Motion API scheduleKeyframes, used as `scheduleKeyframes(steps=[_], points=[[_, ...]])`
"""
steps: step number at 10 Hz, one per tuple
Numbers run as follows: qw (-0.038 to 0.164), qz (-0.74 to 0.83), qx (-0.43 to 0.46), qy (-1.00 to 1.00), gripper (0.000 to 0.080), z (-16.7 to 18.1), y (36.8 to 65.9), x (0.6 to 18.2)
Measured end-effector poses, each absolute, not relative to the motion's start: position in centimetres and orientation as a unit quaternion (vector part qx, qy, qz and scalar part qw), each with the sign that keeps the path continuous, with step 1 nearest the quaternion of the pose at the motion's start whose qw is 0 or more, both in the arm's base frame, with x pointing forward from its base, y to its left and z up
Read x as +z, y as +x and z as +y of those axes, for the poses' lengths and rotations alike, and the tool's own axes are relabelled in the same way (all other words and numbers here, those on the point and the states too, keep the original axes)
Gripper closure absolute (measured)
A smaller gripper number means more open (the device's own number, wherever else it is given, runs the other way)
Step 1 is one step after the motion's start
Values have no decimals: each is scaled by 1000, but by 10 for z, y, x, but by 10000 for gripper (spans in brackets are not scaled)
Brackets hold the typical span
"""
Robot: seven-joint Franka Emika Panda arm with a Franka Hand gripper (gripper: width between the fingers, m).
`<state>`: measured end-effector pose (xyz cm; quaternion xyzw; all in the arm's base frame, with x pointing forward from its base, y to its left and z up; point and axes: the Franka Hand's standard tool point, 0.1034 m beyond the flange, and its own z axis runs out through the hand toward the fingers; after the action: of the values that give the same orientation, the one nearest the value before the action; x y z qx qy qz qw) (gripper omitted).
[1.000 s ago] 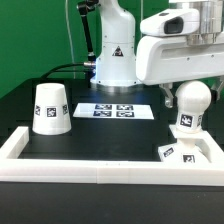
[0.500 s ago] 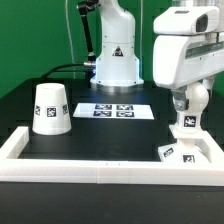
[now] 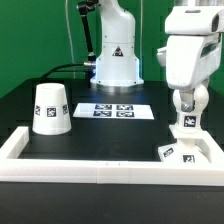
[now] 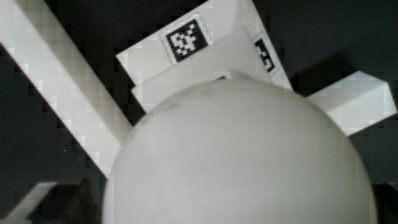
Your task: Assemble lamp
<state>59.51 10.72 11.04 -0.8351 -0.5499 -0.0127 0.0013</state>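
Black surface [image 3: 100,135], white rail frame [image 3: 60,170] round the front edge, marker board [image 3: 113,110] flat at the back by the arm's pedestal.

Shade [image 3: 51,108]: mouth down, on the ext. view's left, well apart from everything else, untouched.

Base [image 3: 184,152]: flat, tagged, at the ext. view's right just inside the frame corner.

Bulb [image 3: 190,103]: upright, long axis vertical, neck down, directly over the base. Neck end looks to be at or very near the base top; can't tell if it's seated.

Gripper [image 3: 190,100] comes straight down on the bulb from above, jaws either side of the round part. Wrist view: bulb [image 4: 240,160] fills the shot, base [image 4: 205,55] beyond it, jaws partly visible at the bottom corners. Can't tell for sure if they're clamped on the bulb.

Key relation: bulb axis in line w/ jaws and base below, so next move is probably straight down and/or a twist, not sideways.
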Motion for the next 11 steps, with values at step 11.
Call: scheduleKeyframes(steps=[11], points=[[-7, -552, -5, -834, 223, 101, 593, 108]])
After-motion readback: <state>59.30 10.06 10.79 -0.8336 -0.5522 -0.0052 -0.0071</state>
